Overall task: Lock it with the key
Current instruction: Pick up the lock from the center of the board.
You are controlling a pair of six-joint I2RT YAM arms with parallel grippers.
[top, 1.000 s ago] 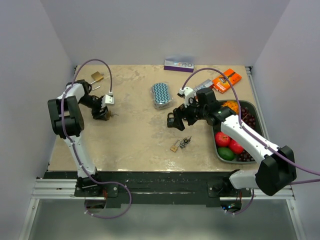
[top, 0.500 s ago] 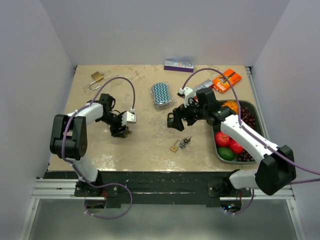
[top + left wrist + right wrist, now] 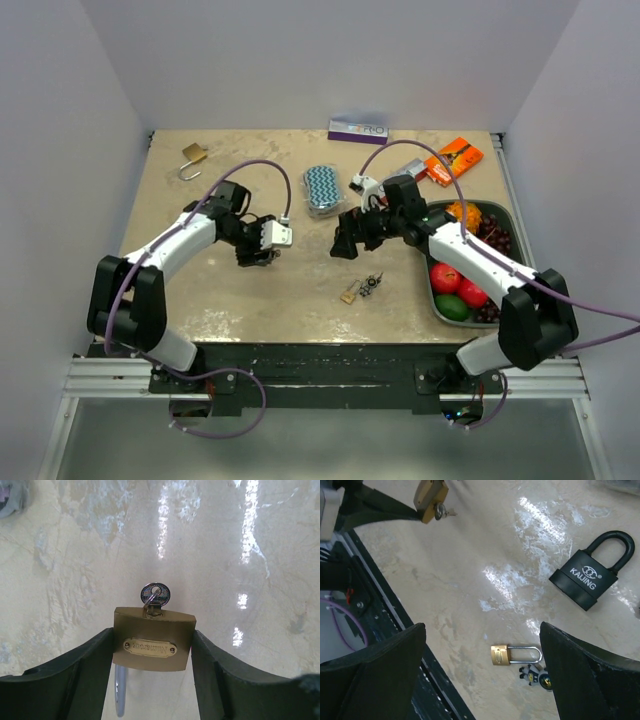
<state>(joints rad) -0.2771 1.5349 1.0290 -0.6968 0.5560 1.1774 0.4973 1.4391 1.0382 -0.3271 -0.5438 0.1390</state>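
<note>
My left gripper [image 3: 151, 633] is shut on the sides of a brass padlock [image 3: 152, 641], held just above the table. A silver key [image 3: 155, 594] sticks out of the padlock's keyhole, and its shackle [image 3: 119, 692] hangs open below the body. In the top view this gripper [image 3: 258, 250] is left of the table's centre. The right wrist view shows the same padlock [image 3: 431, 499] at its top left. My right gripper [image 3: 345, 240] stands open and empty to the right of it, above the table [image 3: 481, 630].
A black padlock [image 3: 592, 575], a small brass padlock [image 3: 515, 655] and a keychain figure [image 3: 536, 676] lie below the right gripper. Another brass padlock [image 3: 192, 157] sits back left. A patterned pouch [image 3: 322, 190], a purple box [image 3: 357, 130], an orange packet [image 3: 453, 160] and a fruit tray [image 3: 490, 204] are nearby.
My left arm has swung from the back left toward the table's centre, carrying the brass padlock with the key. The right gripper has shifted slightly left and stays open.
</note>
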